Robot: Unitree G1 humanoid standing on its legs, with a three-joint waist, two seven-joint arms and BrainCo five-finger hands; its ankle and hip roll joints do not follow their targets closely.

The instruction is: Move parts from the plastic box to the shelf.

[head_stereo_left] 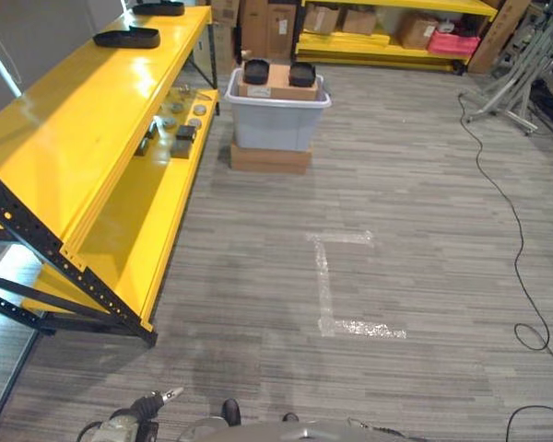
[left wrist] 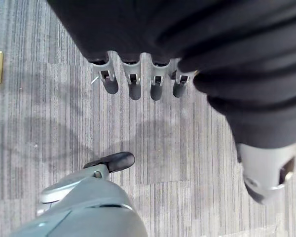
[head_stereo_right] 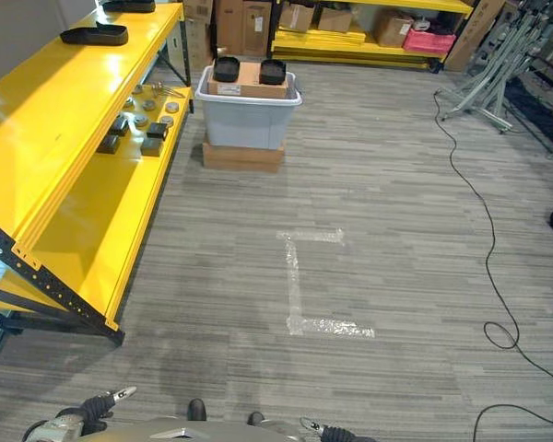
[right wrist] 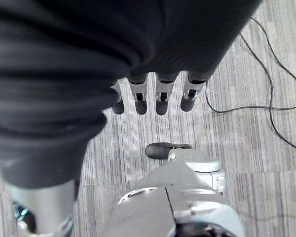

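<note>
Two black parts (head_stereo_left: 278, 72) atop grey plastic box (head_stereo_left: 276, 120), yellow shelf (head_stereo_left: 83, 138) beside

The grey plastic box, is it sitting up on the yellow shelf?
No, the grey plastic box stands on the floor, on a flat cardboard box beside the end of the yellow shelf.

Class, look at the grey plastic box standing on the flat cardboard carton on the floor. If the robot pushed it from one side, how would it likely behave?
The grey plastic box would probably slide rather than roll, given its flat base on the cardboard carton. It may overhang or tip off, since the carton looks narrower than its rim. The two black parts on top might shift.
</note>
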